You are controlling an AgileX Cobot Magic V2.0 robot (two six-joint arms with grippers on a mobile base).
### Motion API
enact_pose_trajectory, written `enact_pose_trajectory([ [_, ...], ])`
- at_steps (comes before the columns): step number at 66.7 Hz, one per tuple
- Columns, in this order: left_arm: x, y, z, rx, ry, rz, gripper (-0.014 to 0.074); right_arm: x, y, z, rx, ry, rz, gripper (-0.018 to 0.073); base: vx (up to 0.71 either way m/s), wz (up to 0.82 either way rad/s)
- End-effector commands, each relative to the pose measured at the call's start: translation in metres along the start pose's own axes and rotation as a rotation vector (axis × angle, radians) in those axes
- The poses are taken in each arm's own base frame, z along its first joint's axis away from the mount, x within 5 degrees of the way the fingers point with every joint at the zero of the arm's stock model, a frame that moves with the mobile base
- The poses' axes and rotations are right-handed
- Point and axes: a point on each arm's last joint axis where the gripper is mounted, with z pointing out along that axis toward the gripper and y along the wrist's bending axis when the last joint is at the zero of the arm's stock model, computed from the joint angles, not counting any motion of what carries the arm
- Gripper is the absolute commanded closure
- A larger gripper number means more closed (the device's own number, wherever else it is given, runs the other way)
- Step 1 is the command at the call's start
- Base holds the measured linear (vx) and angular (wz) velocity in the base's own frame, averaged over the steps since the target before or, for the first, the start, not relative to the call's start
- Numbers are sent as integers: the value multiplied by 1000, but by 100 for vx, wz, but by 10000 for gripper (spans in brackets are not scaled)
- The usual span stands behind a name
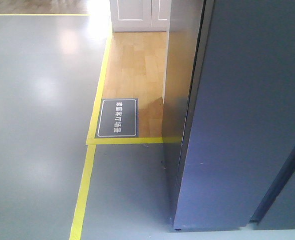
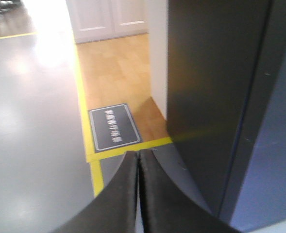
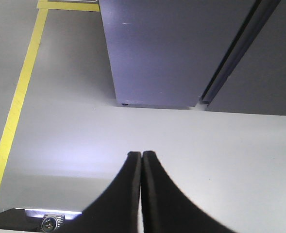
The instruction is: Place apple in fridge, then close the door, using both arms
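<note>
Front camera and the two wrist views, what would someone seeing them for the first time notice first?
The tall dark fridge fills the right of the front view, standing on the grey floor. Bright yellow floor tape runs up the left and borders a wood-look floor patch that carries a dark sign with white characters. In each wrist view a black gripper, left gripper and right gripper, points at the floor with its fingers pressed together, holding nothing.

Front view: you look down from above, close against the fridge (image 1: 242,115) filling the right, floor sign (image 1: 117,118) left | Left wrist: you face forward, low, past pressed-together fingers (image 2: 126,194); shares sign (image 2: 114,127) and fridge side (image 2: 210,87) | Right wrist: you look down at the fridge's base (image 3: 172,53), sharing yellow tape (image 3: 16,102).
</note>
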Motion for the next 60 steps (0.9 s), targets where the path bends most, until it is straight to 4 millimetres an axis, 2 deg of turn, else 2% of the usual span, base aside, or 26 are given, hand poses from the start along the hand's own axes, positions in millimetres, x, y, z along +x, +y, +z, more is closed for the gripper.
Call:
enact_pose_trajectory([
  [1, 7, 5, -12, -39, -133, -21, 603, -9, -1, -4, 8, -61, -8, 562, 0, 0],
  [16, 44, 11, -27, -130, -257, -43, 603, -9, -1, -4, 8, -61, -8, 562, 0, 0],
  [31, 78, 11, -23, -123, -363, -71, 603, -9, -1, -4, 8, -61, -8, 562, 0, 0],
  [60, 71, 11, -26, -125, -448, -42, 603, -9, -1, -4, 8, -57, -8, 562, 0, 0],
])
